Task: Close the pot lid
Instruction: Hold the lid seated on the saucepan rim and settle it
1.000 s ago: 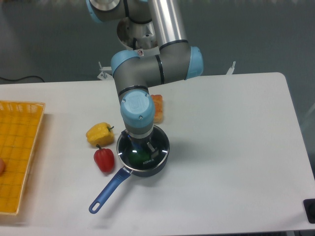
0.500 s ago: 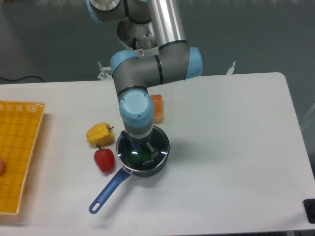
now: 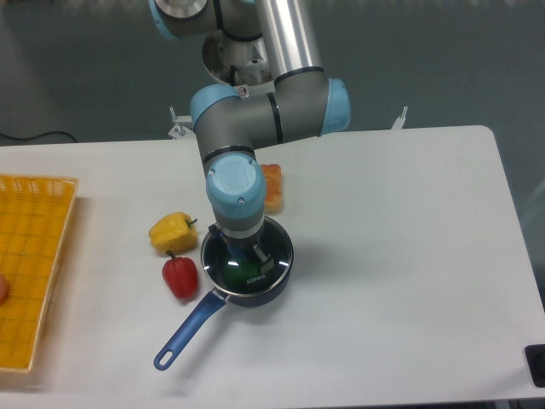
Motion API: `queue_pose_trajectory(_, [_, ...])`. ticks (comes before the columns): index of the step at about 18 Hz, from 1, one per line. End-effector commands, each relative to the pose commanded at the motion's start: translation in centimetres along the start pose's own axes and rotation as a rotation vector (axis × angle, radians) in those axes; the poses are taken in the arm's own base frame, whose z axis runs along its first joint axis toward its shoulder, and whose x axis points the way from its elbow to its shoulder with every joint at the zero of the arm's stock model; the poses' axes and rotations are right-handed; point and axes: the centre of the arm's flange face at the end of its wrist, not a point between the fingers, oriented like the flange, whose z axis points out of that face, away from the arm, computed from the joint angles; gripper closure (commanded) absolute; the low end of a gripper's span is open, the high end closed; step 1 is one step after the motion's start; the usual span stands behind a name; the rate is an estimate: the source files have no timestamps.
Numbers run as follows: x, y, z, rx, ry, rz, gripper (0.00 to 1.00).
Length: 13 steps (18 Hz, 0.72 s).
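The dark blue-grey pot (image 3: 277, 274) stands on the table with its long blue handle (image 3: 186, 331) pointing to the front left. The clear glass lid (image 3: 255, 279) with white lettering lies on the pot's rim, and something green shows through it. My gripper (image 3: 248, 253) points straight down over the lid's centre. The wrist hides the knob and one finger. The one visible dark finger (image 3: 261, 253) stands a little right of centre, so the jaws look open.
A yellow pepper (image 3: 172, 231) and a red pepper (image 3: 180, 276) lie just left of the pot. An orange food item (image 3: 273, 187) lies behind it. A yellow basket (image 3: 34, 264) sits at the left edge. A dark object (image 3: 536, 362) is at the front right corner.
The arm's wrist has barely moved. The lid and the pot have stayed where they were.
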Motion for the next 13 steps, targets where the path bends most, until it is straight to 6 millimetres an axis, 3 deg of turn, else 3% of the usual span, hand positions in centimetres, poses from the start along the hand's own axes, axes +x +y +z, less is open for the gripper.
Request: queue_pose_trajectory(13, [-0.14,0.31,0.55,-0.018,0.004,0.000,0.39])
